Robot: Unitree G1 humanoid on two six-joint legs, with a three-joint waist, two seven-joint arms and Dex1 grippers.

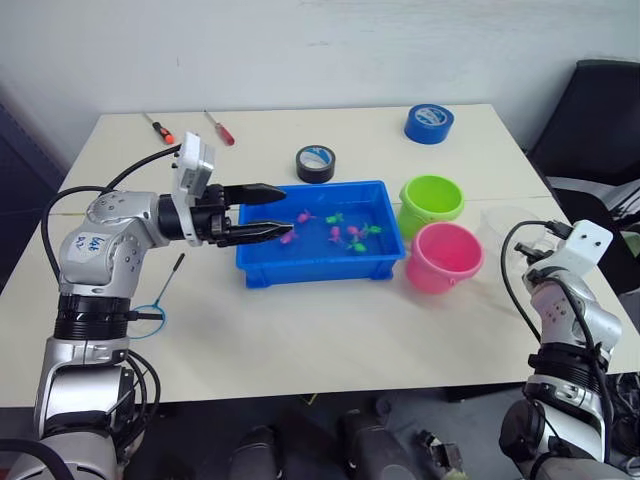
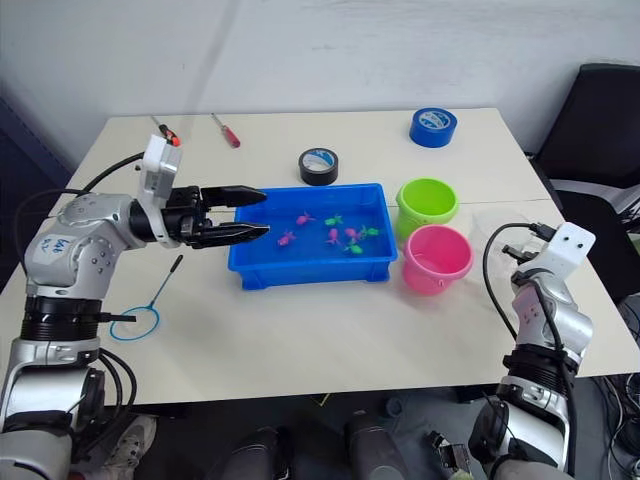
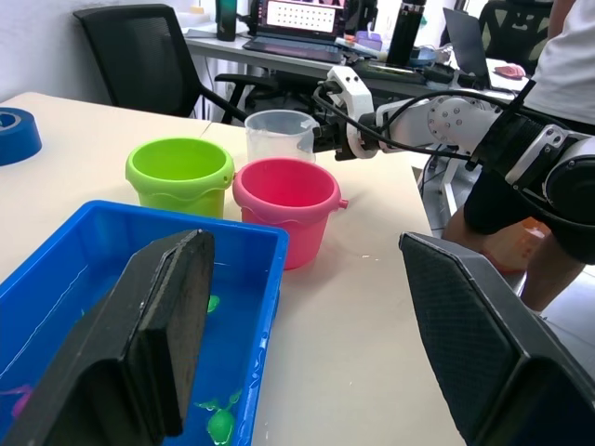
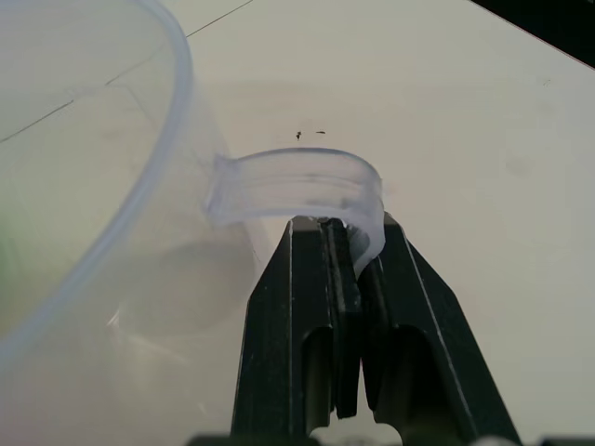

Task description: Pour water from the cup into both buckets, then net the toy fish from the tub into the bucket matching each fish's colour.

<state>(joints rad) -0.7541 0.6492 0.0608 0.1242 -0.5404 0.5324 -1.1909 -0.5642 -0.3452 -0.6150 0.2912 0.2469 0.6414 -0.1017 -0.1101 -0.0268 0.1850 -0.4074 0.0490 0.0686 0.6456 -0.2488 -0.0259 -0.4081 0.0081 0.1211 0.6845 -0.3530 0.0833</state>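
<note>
The right gripper (image 4: pixel 339 243) has its two flat black fingers closed on the thin looped handle of the clear translucent plastic cup (image 3: pixel 279 135), which stands on the table (image 1: pixel 330 330) just beside the round pink bucket (image 1: pixel 444 257). The left gripper (image 1: pixel 270 211) hovers over the left end of the rectangular blue tub (image 1: pixel 322 264), its textured fingers spread and empty. The hoop net (image 1: pixel 152 312) lies on the table near the left arm.

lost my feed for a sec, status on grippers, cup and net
Left gripper open, empty, over the tub edge. Right gripper shut on the cup handle, cup upright beside the pink bucket. Net lying on the table.
</note>
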